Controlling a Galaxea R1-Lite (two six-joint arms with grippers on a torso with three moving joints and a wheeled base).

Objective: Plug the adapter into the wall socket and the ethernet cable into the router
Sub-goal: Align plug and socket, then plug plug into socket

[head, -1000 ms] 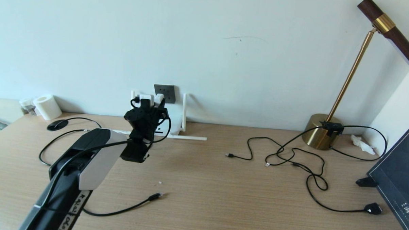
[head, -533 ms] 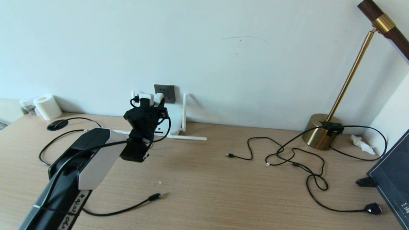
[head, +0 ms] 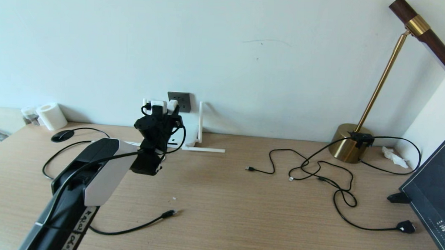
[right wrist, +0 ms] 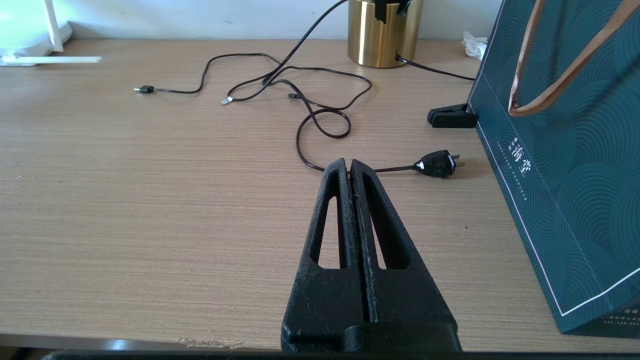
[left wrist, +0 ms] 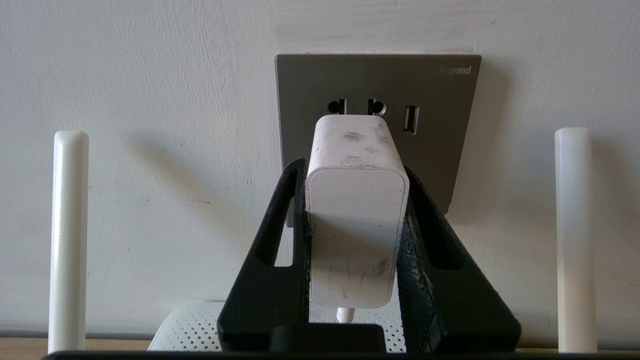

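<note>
My left gripper (left wrist: 354,167) is shut on the adapter (left wrist: 356,220), a white block with a thin white cord at its back end. I hold it level, facing the dark grey wall socket (left wrist: 430,90). Its far end is close to the plate, just below the two upper holes; its pins are hidden. In the head view the left gripper (head: 163,113) hangs over the router (head: 192,138), whose antennas (left wrist: 69,240) stand on either side. The ethernet cable (head: 137,227) lies loose on the desk near the front, its plug (head: 168,213) free. My right gripper (right wrist: 349,162) is shut and empty, low over the desk's front.
A brass lamp (head: 349,146) stands at the back right with thin black cords (head: 317,169) tangled in front of it and a black plug (head: 406,226). A dark paper bag (head: 435,191) fills the right edge. A paper roll (head: 51,116) sits back left.
</note>
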